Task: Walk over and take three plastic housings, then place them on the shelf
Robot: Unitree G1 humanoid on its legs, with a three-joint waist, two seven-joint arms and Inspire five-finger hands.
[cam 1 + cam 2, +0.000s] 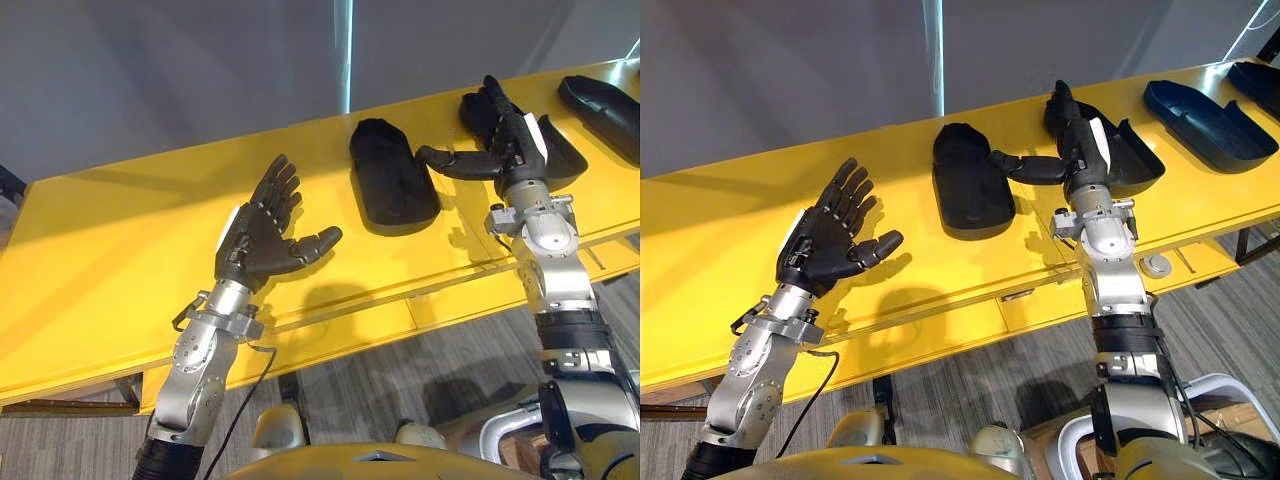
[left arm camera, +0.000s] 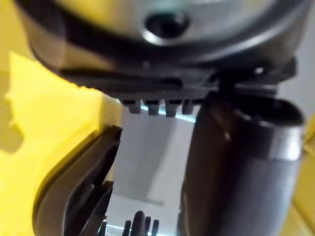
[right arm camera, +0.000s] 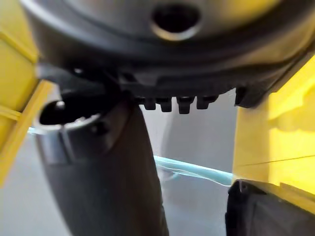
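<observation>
Three dark plastic housings lie in a row on the yellow table (image 1: 110, 250). The first housing (image 1: 390, 180) rests between my two hands. A second housing (image 1: 1132, 152) lies under and behind my right hand (image 1: 1080, 135), whose fingers are straight and whose thumb points toward the first housing. The third housing (image 1: 1208, 122) sits further right. My left hand (image 1: 262, 232) hovers over bare table left of the first housing, palm facing inward, fingers spread and holding nothing.
A fourth dark housing (image 1: 1255, 82) shows at the far right of the table. A grey wall (image 1: 180, 70) stands behind the table. The table's front edge (image 1: 330, 330) runs just past my wrists, with grey floor below.
</observation>
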